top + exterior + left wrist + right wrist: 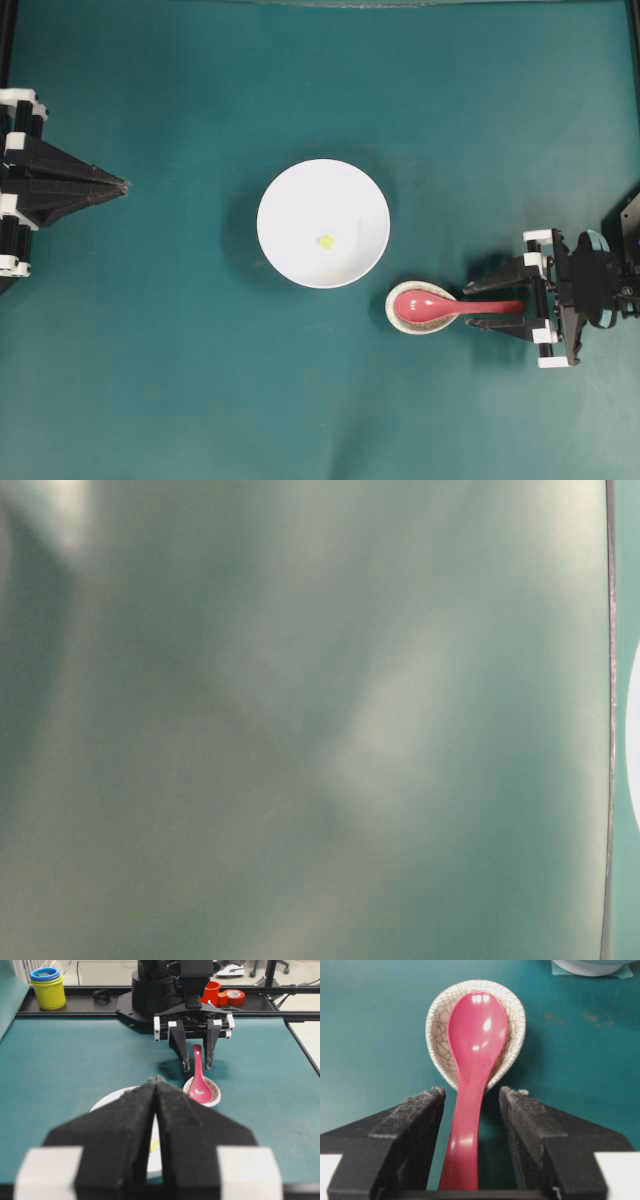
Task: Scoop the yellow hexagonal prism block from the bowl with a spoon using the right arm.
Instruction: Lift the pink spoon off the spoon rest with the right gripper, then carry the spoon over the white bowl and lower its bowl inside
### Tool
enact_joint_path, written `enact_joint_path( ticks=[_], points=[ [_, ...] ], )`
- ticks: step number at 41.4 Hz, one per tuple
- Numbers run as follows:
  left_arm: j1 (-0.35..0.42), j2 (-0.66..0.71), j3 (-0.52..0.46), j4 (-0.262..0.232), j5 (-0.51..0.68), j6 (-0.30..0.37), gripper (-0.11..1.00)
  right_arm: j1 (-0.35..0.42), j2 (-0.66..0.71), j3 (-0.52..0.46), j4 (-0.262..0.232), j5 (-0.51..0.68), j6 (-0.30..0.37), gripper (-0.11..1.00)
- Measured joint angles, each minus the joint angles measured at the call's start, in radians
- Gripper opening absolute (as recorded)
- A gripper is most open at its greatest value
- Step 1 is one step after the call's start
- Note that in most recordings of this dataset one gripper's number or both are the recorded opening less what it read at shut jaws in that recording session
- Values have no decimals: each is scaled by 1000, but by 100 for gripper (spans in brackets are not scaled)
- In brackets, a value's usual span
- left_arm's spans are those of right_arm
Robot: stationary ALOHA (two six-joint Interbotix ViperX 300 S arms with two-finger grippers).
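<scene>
The white bowl (323,223) sits mid-table with the tiny yellow hexagonal prism block (326,241) inside it. The pink-red spoon (450,306) rests with its scoop in a small speckled spoon rest (420,307), handle pointing right. My right gripper (480,306) is open, one finger on each side of the handle (467,1125), with gaps both sides. My left gripper (122,184) is shut at the far left, empty. In the left wrist view its fingers (125,1125) hide most of the bowl (107,1100); a sliver of yellow block (154,1146) shows between them.
Beyond the table's far edge in the left wrist view stand stacked yellow and blue cups (48,987) and red tape rolls (233,996). The table-level view shows a blurred grey-teal surface, with a thin dark edge and a sliver of the white bowl at the right.
</scene>
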Motion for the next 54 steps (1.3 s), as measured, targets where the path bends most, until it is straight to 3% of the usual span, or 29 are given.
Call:
enact_joint_path(
  ticks=[6,12,29,41,48,54],
  points=[
    [2,0,0,0,0,0,1,0,-2,-2,0,2,-2,51],
    [0,0,0,0,0,0,1,0,-2,-2,0,17,-2,23],
    [0,0,0,0,-2,0,1,0,-141,2,-2,92,-37,22],
    [2,0,0,0,-5,0,1,-69,-394,-11,-2,344,-176,22],
    [0,0,0,0,-5,0,1,-170,-551,-35,-2,525,-258,22],
    [0,0,0,0,-8,0,1,-288,-678,-97,-2,756,-314,22]
  ],
)
